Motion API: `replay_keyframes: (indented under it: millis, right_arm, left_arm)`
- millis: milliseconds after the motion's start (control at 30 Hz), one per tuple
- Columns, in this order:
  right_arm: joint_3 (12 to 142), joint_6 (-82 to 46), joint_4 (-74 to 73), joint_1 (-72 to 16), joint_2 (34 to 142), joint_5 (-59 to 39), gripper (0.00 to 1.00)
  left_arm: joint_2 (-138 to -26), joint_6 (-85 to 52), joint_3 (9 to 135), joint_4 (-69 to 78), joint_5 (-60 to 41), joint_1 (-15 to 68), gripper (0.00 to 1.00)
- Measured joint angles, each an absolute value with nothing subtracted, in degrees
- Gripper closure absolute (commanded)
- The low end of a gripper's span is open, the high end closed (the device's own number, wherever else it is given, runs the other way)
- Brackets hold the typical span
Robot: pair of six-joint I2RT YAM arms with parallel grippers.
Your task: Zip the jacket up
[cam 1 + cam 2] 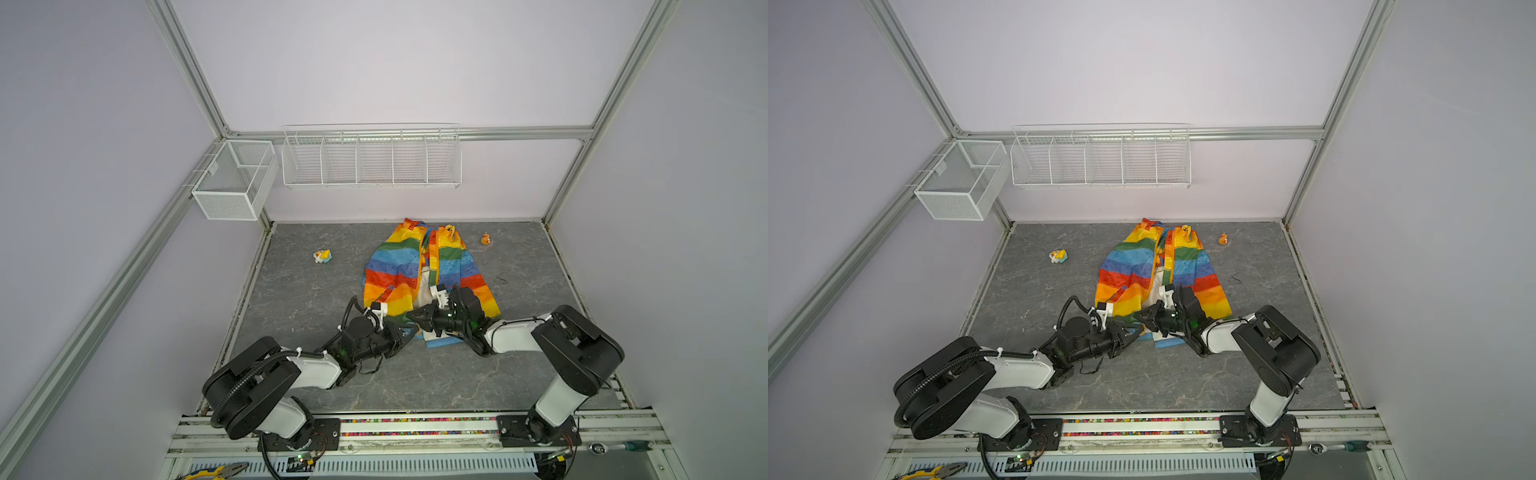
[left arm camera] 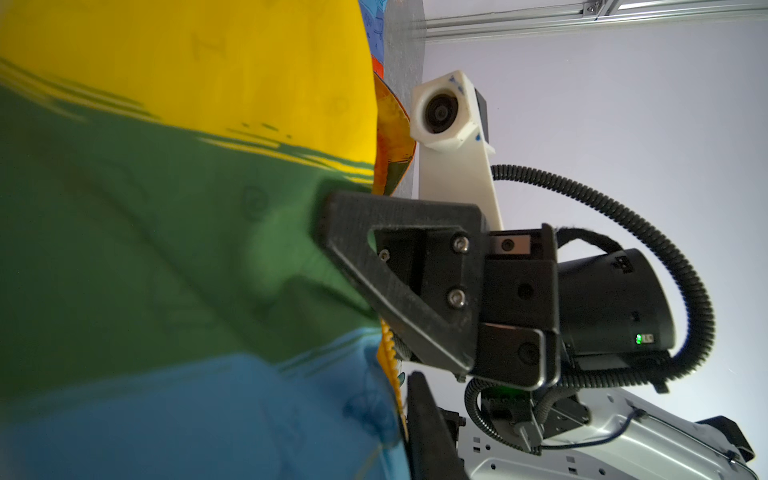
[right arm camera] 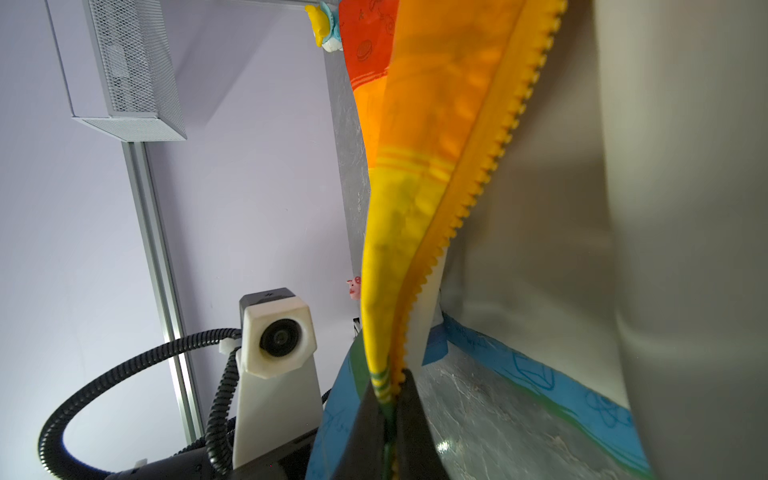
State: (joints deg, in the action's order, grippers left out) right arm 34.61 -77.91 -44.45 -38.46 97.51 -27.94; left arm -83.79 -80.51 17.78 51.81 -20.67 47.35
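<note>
- a small rainbow-striped jacket [image 1: 415, 266] lies flat in the middle of the grey table [image 1: 299, 299], collar toward the far wall, front open, hem nearest the two arms.
- the right gripper [image 3: 392, 384] has its jaws clamped on the yellow zipper teeth [image 3: 490, 166] at the hem.
- the left gripper [image 1: 405, 332] sits just beside it; its jaws look narrow and seem to pinch jacket cloth by the zipper.
- the cloth looks thin, light, limp and slick, so it is best gripped on the firmer zipper band, low by the hem.
- the right wrist view shows the teeth and pale lining [image 3: 540, 208] close up; the top views hide that spot behind the arms, yet show the whole jacket.
</note>
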Motion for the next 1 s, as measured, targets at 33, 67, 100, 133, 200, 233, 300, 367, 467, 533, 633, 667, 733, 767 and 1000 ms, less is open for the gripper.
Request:
replay_keyframes:
  millis: [33, 67, 100, 133, 200, 233, 300, 367, 467, 533, 633, 667, 733, 767, 1000]
  right_arm:
    - [34.6, -77.9, -44.4, -38.5, 97.5, -27.9, 0.93]
    - [34.6, -77.9, -44.4, -38.5, 97.5, -27.9, 0.93]
    - [34.6, -77.9, -44.4, -38.5, 97.5, -27.9, 0.93]
    - [34.6, -77.9, -44.4, -38.5, 97.5, -27.9, 0.93]
    - [34.6, -77.9, -44.4, -38.5, 97.5, -27.9, 0.93]
    - [34.6, -77.9, -44.4, -38.5, 97.5, -27.9, 0.93]
    - [34.6, -77.9, -44.4, -38.5, 97.5, -27.9, 0.93]
    - [34.6, -77.8, -44.4, -38.5, 97.5, -27.9, 0.93]
    - [34.6, -77.8, -44.4, -38.5, 97.5, -27.9, 0.93]
    - [34.6, -77.7, -44.4, -38.5, 97.5, -27.9, 0.93]
    - [34.6, -77.7, -44.4, -38.5, 97.5, -27.9, 0.93]
    - [34.6, -77.7, -44.4, -38.5, 97.5, -27.9, 0.93]
    - [34.6, -77.5, -44.4, -38.5, 97.5, -27.9, 0.93]
    - [34.6, -77.5, -44.4, -38.5, 97.5, -27.9, 0.93]
    - [34.6, -72.6, -35.4, -38.3, 93.0, -27.0, 0.45]
  left_arm:
    - [-83.9, -80.5, 17.8, 52.0, -20.7, 47.4, 0.87]
    - [-83.9, -80.5, 17.8, 52.1, -20.8, 47.4, 0.87]
    - [-83.9, -80.5, 17.8, 52.1, -20.8, 47.4, 0.88]
    - [-83.9, -80.5, 17.8, 52.1, -20.8, 47.4, 0.88]
    - [-83.9, -80.5, 17.8, 52.2, -20.8, 47.4, 0.89]
    - [-84.0, -80.5, 17.8, 52.4, -20.8, 47.3, 0.9]
    - [-84.2, -80.5, 17.8, 52.5, -20.8, 47.3, 0.91]
    - [-84.5, -80.5, 17.8, 52.7, -20.9, 47.4, 0.92]
    - [-85.1, -80.5, 17.8, 53.2, -21.1, 47.3, 0.95]
    - [-85.5, -80.6, 17.8, 53.7, -21.3, 47.4, 0.96]
    - [-86.3, -80.8, 17.8, 54.5, -21.5, 47.3, 1.0]
    - [-86.5, -80.8, 17.8, 54.8, -21.6, 47.3, 1.0]
    - [-86.7, -80.8, 17.8, 55.1, -21.7, 47.3, 1.0]
    - [-86.7, -80.8, 17.8, 55.1, -21.8, 47.3, 1.0]
    - [-83.3, -79.0, 18.1, 49.5, -21.6, 47.3, 1.0]
